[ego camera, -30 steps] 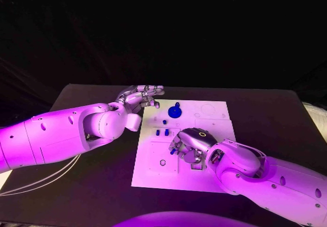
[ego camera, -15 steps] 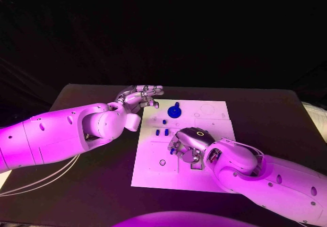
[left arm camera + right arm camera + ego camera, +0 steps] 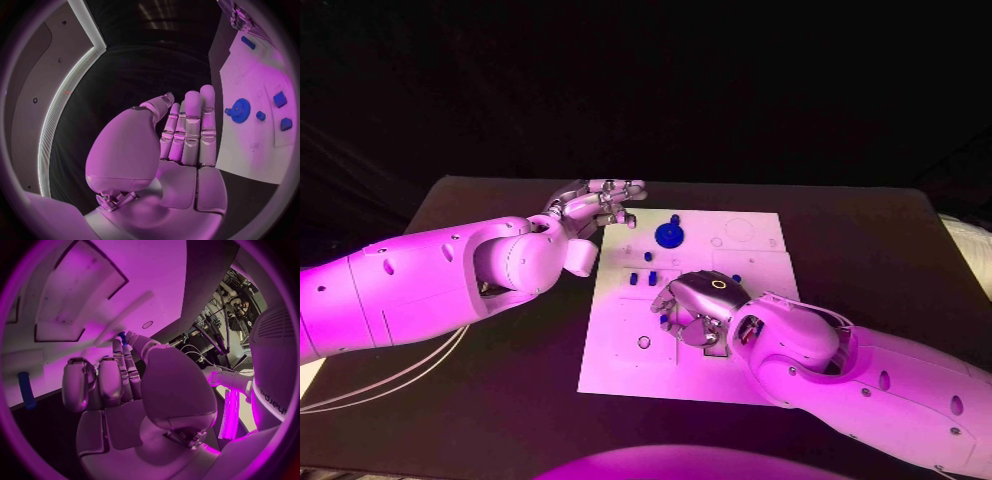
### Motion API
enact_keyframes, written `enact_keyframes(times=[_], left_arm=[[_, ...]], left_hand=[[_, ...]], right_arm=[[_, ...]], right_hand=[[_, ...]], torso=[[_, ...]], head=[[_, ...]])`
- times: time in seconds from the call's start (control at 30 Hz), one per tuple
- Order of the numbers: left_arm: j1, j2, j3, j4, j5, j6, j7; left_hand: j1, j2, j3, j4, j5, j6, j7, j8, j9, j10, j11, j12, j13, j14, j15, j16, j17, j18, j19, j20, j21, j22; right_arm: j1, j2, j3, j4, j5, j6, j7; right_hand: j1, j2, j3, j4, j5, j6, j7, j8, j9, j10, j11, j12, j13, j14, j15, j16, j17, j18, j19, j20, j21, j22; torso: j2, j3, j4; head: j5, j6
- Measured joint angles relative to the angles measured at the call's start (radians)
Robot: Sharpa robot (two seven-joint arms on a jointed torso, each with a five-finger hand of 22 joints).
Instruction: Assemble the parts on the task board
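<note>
Head view shows the task board (image 3: 625, 350), a flat white rectangular plate with faint circular and rectangular outlines, lying in the middle of the matte black table (image 3: 877, 250). On its far part sits a round blue gear (image 3: 671, 237) with a toothed rim; the left wrist view shows its teeth and central hub clearly (image 3: 238, 110). Nearer the board's left edge lie two small blocky blue parts (image 3: 642, 281), with a smaller blue piece (image 3: 648, 257) just beyond them.

The left hand (image 3: 594, 208), silver and segmented on a smooth, glossy white arm, hovers over the table just beside the board's far left corner. In the left wrist view its fingers (image 3: 192, 130) stand straight and close together, the thumb alongside, and nothing is in them.

The right hand (image 3: 697, 310) is turned palm down over the board's middle, fingers bent toward the surface. In the right wrist view a slim blue part (image 3: 122, 338) shows at its fingertips (image 3: 119, 355), the fingers opening around it, though the contact is hard to make out. A blue bar (image 3: 24, 389) lies on the board off to one side.
</note>
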State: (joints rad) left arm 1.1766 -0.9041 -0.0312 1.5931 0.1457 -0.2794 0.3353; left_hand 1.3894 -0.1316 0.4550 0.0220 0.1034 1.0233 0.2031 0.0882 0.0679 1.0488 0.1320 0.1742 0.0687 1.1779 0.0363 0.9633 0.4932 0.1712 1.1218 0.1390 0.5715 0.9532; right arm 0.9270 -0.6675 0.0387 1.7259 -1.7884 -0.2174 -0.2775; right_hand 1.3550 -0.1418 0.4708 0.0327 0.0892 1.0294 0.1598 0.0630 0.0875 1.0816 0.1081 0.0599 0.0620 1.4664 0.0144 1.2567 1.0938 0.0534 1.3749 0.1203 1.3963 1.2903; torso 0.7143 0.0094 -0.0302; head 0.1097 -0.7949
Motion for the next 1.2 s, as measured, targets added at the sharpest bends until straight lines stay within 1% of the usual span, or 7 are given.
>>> enact_keyframes(times=[0.27, 0.43, 0.53, 0.6, 0.7, 0.8, 1.2], left_arm=[[0.0, 0.0, 0.0, -0.001, 0.0, 0.0, -0.001], [0.0, -0.002, 0.0, -0.001, 0.0, 0.001, -0.002], [0.0, -0.002, 0.0, -0.001, 0.0, 0.001, -0.003], [0.0, -0.003, 0.0, -0.001, 0.0, 0.001, -0.003], [0.0, -0.003, 0.0, -0.001, 0.0, 0.002, -0.003], [0.0, -0.004, 0.0, -0.001, 0.0, 0.002, -0.003], [0.0, -0.003, -0.001, 0.0, 0.0, 0.005, -0.003]], left_hand=[[0.0, 0.0, 0.0, 0.0, 0.0, 0.0, 0.0, 0.0, 0.0, 0.0, 0.0, 0.0, 0.0, 0.0, 0.0, 0.0, 0.0, 0.0, 0.0, 0.0, 0.0, 0.0], [0.0, 0.0, 0.0, 0.0, 0.0, 0.0, 0.0, 0.0, 0.0, 0.0, 0.0, 0.0, 0.0, 0.0, 0.0, 0.0, 0.0, 0.0, 0.0, 0.0, 0.0, 0.0], [0.0, 0.0, 0.0, 0.0, 0.0, 0.0, 0.0, 0.0, 0.0, 0.0, 0.0, 0.0, 0.0, 0.0, 0.0, 0.0, 0.0, 0.0, 0.0, 0.0, 0.0, 0.0], [0.0, 0.0, 0.0, 0.0, 0.0, 0.0, 0.0, 0.0, 0.0, -0.004, -0.004, 0.0, 0.0, 0.0, 0.0, 0.0, -0.002, 0.0, 0.0, 0.0, 0.0, -0.001], [0.0, 0.0, 0.0, 0.0, 0.0, 0.0, 0.0, 0.0, 0.0, -0.004, -0.004, 0.0, 0.0, 0.0, 0.0, 0.0, -0.002, 0.0, 0.0, 0.0, 0.0, -0.001], [0.0, 0.0, 0.0, 0.0, 0.0, 0.0, 0.0, 0.0, 0.0, -0.004, -0.004, 0.0, 0.0, 0.0, 0.0, 0.0, -0.002, 0.0, 0.0, 0.0, 0.0, -0.001], [0.0, 0.0, 0.0, 0.0, 0.0, 0.0, 0.0, 0.0, 0.0, -0.004, -0.004, 0.0, 0.0, 0.0, 0.0, 0.0, -0.002, 0.0, 0.0, 0.0, 0.0, -0.001]], right_arm=[[-0.003, -0.024, -0.003, 0.013, 0.0, -0.023, 0.001], [-0.003, -0.081, 0.013, 0.046, 0.002, -0.041, -0.009], [0.012, -0.114, 0.021, 0.065, 0.004, -0.048, -0.014], [0.032, -0.142, 0.027, 0.073, 0.005, -0.053, -0.02], [0.062, -0.184, 0.032, 0.078, 0.008, -0.056, -0.029], [0.08, -0.213, 0.035, 0.077, 0.009, -0.056, -0.037], [0.094, -0.249, 0.035, 0.054, 0.009, -0.029, -0.059]], right_hand=[[0.0, 0.0, -0.016, -0.003, 0.006, -0.019, 0.008, 0.0, -0.009, -0.034, 0.008, 0.0, -0.002, 0.0, 0.0, -0.007, -0.011, 0.0, -0.005, 0.005, -0.006, -0.011], [0.0, 0.0, -0.021, -0.004, 0.006, -0.021, 0.01, 0.0, -0.009, -0.038, 0.012, 0.004, 0.0, 0.0, 0.0, -0.008, -0.014, 0.0, -0.005, 0.005, -0.01, -0.011], [0.0, 0.0, -0.029, -0.006, 0.006, -0.027, 0.003, 0.0, -0.011, -0.039, 0.011, 0.009, 0.0, 0.0, 0.0, -0.008, -0.016, 0.002, -0.005, 0.005, -0.01, -0.013], [0.0, 0.0, -0.046, -0.006, 0.006, -0.036, -0.005, 0.0, -0.015, -0.053, -0.002, 0.009, 0.0, 0.0, 0.0, -0.008, -0.016, 0.016, -0.006, 0.005, -0.01, -0.013], [0.006, -0.006, -0.082, -0.003, 0.006, -0.049, -0.019, 0.0, -0.019, -0.096, -0.013, 0.009, 0.0, 0.0, -0.026, -0.008, -0.017, 0.016, -0.008, -0.02, -0.01, -0.013], [0.01, -0.01, -0.104, -0.001, 0.006, -0.054, -0.023, 0.0, -0.019, -0.109, -0.023, 0.009, 0.0, 0.0, -0.029, -0.008, -0.018, 0.016, -0.005, -0.025, -0.01, -0.012], [0.026, -0.001, -0.126, 0.002, 0.006, -0.056, -0.033, 0.0, -0.019, -0.113, -0.027, 0.019, 0.002, 0.0, -0.036, -0.008, -0.018, 0.016, -0.003, -0.033, -0.01, -0.012]], torso=[[0.0, 0.0008, 0.0006], [-0.001, 0.0008, 0.0001], [-0.001, 0.0008, -0.001], [-0.001, 0.0005, -0.0014], [-0.001, 0.0002, -0.0016], [-0.001, -0.0003, -0.0017], [-0.001, 0.0006, -0.0006]], head=[[-0.003, 0.002], [-0.006, 0.005], [-0.009, 0.008], [-0.013, 0.01], [-0.019, 0.013], [-0.024, 0.016], [-0.032, 0.024]])
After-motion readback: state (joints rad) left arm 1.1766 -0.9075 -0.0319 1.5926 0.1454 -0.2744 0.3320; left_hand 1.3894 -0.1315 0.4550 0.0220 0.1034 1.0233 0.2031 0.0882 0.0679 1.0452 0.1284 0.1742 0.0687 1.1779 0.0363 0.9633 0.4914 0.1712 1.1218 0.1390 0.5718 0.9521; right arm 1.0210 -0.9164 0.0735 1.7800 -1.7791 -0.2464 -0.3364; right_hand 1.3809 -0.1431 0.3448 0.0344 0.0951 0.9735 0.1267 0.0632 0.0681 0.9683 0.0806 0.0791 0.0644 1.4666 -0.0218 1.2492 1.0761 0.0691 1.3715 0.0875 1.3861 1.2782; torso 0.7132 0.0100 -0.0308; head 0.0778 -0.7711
